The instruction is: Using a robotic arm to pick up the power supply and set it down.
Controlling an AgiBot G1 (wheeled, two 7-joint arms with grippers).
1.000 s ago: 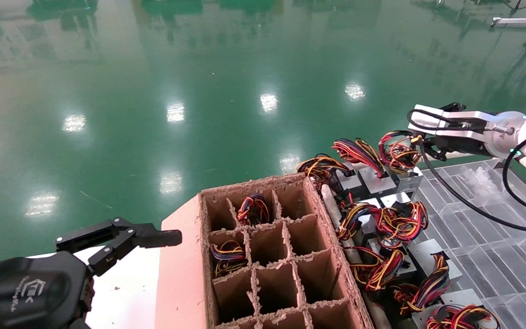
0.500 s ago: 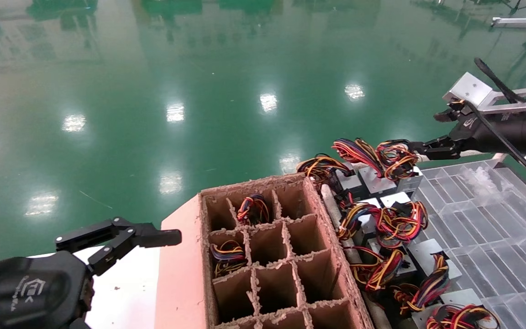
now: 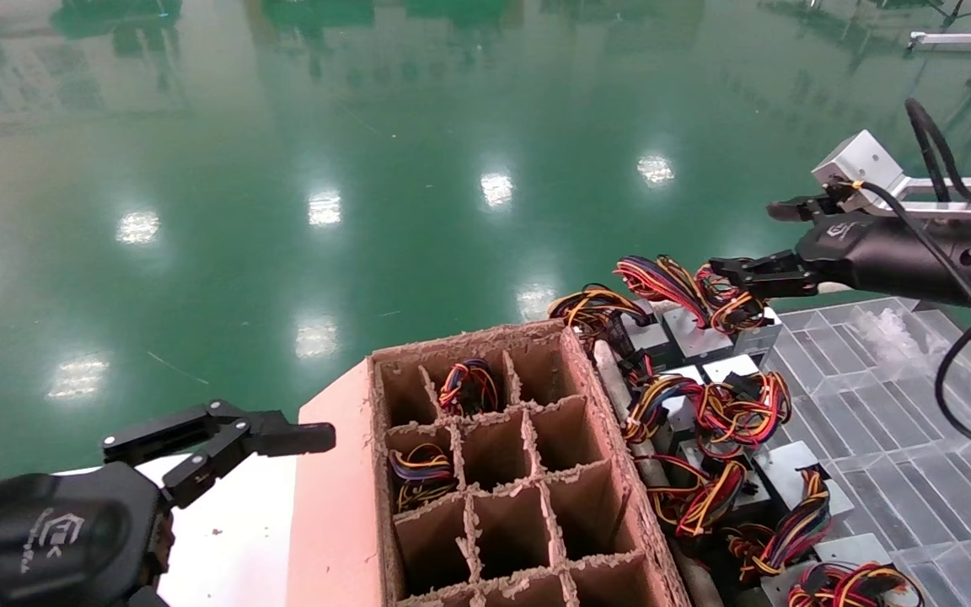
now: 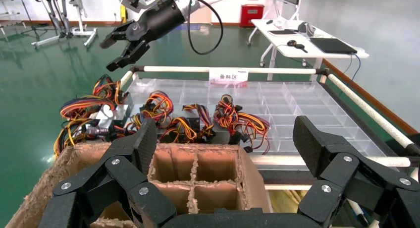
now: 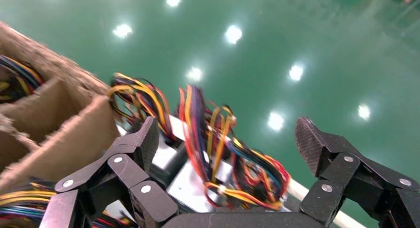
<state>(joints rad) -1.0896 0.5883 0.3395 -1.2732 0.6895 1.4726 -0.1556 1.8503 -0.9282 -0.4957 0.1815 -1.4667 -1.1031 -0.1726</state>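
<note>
Alignment comes first: my right gripper (image 3: pixel 762 244) hangs spread wide above the far corner of the clear tray (image 3: pixel 915 438), over the power supply (image 3: pixel 696 333) that sits at the tray's far edge among its neighbours, its wire bundle (image 3: pixel 734 299) looped on top. I judge the approach unfinished. I should come down with one finger each side of the metal box, clear of the wires, and only then pinch. My left gripper (image 3: pixel 224 443) waits parked and spread beside the cardboard crate (image 3: pixel 494 472).
</note>
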